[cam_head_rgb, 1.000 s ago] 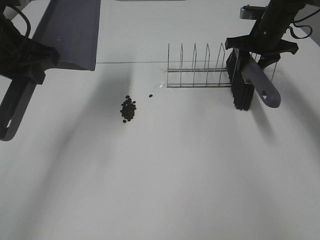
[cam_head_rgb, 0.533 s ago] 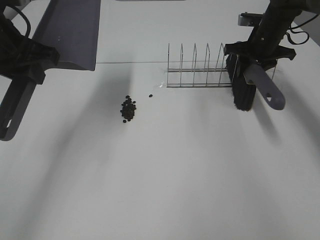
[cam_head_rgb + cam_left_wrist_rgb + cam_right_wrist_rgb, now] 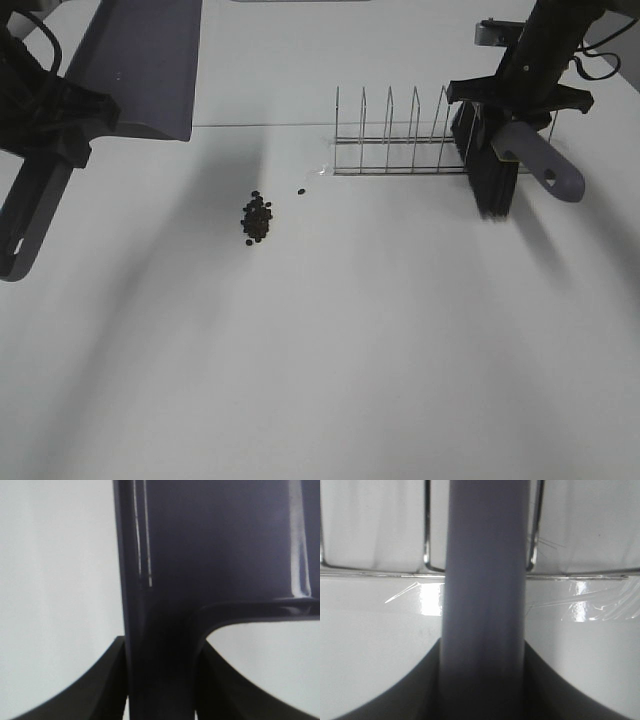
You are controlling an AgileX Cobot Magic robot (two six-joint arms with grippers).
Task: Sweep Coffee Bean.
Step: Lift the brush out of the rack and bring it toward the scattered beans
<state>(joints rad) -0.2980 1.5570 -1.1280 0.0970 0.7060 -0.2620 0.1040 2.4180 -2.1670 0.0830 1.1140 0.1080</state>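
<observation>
White table (image 3: 400, 380) fills the high view, plain and matte. Biggest on the scene is the grey-purple dustpan (image 3: 140, 70), held clear of the surface. The left claw (image 3: 62, 112) is clamped on its handle, the pan reaching away beyond the claw and the handle's end jutting out behind it.

Next, a wire rack (image 3: 400, 140) starts right beside the right claw (image 3: 520, 95) and runs from there toward the left claw's side. The right claw is clamped on the handle of the brush (image 3: 490, 180). Its dark bristles hang below the claw against the rack's end wires; whether the tips touch the table cannot be told.

Smallest, the coffee bean (image 3: 257, 218) pile sits between the 2 claws, well apart from both. 1 stray bean (image 3: 301, 191) lies just beside the pile, toward the rack.
</observation>
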